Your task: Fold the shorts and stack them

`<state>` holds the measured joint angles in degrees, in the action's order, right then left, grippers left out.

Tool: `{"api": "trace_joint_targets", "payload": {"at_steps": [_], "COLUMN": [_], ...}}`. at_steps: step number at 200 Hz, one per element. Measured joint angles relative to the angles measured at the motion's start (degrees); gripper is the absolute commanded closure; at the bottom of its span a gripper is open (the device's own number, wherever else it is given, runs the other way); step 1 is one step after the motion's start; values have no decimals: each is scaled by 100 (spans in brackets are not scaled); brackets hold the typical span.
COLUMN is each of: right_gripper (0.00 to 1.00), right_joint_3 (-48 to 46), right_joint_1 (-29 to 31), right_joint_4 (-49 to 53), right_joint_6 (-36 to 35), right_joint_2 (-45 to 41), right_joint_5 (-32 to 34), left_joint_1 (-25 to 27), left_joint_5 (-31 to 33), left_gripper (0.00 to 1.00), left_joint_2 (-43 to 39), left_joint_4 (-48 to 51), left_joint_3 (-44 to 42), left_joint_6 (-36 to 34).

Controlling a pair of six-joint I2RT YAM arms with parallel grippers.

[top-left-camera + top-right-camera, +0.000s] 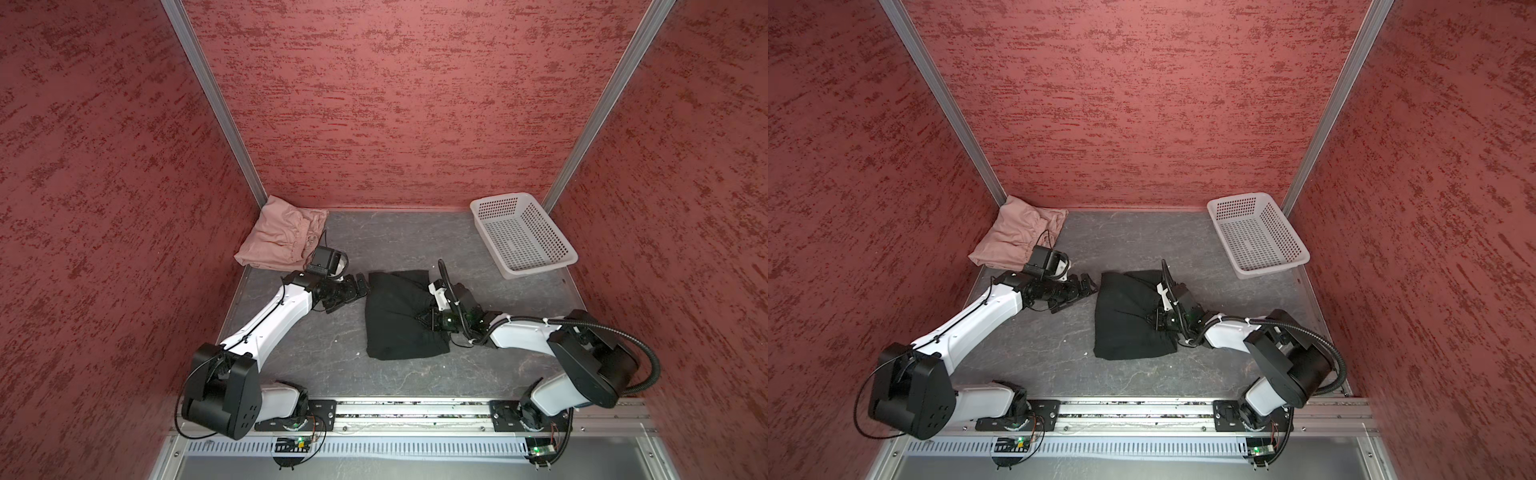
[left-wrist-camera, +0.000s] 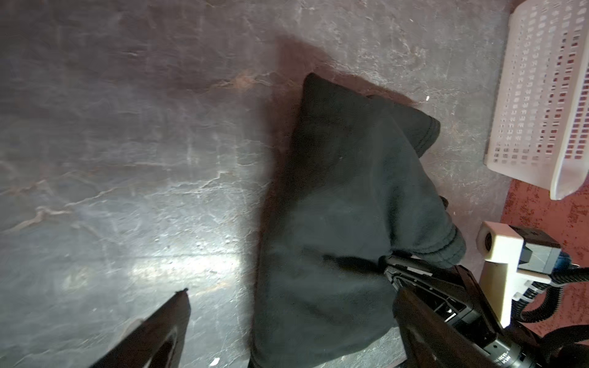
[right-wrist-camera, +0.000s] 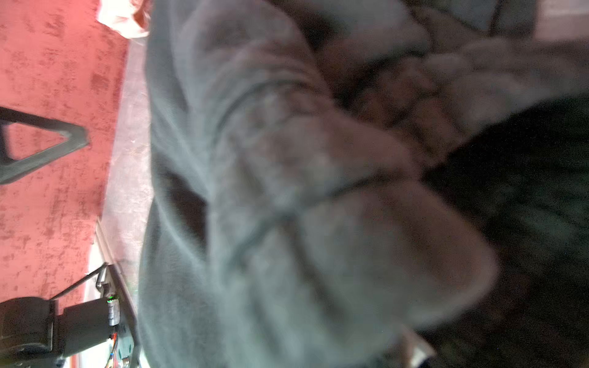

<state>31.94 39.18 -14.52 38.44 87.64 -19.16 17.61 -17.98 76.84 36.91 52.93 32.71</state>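
Note:
The black shorts (image 1: 395, 320) (image 1: 1125, 320) lie partly folded and rumpled in the middle of the grey table. My right gripper (image 1: 424, 320) (image 1: 1152, 322) presses into their right side, where the creases gather; its jaws are hidden in the dark cloth. Blurred black fabric (image 3: 287, 191) fills the right wrist view. My left gripper (image 1: 351, 295) (image 1: 1075, 295) (image 2: 293, 296) stands open just left of the black shorts' far left corner, holding nothing. The pink shorts (image 1: 282, 237) (image 1: 1017, 237) lie folded in the back left corner.
A white perforated basket (image 1: 523, 232) (image 1: 1258, 232) (image 2: 541, 95) stands at the back right, against the wall. Red textured walls close in the table on three sides. The arms' mounting rail (image 1: 415, 411) runs along the front edge.

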Motion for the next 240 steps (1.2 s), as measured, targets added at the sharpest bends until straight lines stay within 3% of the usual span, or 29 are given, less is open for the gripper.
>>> {"api": "trace_joint_targets", "payload": {"at_steps": [22,69,102,146,240], "right_gripper": [46,22,17,9,5], "right_joint_3": [72,584,468,59,461], "right_joint_1": [0,-26,-170,-358,-946], "right_joint_4": [223,1491,2037,2380,1615], "right_joint_6": [9,-251,-415,-505,-1117], "right_joint_2": [-245,-1593,-1827,-1405,-92], "right_joint_5": [-20,361,413,380,-431], "left_joint_1": [173,232,223,223,245], "left_joint_5": [-63,-232,-452,-632,-774], "left_gripper": [1,1,1,1,1], "left_joint_2": [282,372,374,374,509], "left_joint_4": [-262,-782,-1239,-1646,-2243], "left_joint_3": [-44,-468,-911,-1357,-1624], "left_joint_6": [0,2,66,232,389]}}
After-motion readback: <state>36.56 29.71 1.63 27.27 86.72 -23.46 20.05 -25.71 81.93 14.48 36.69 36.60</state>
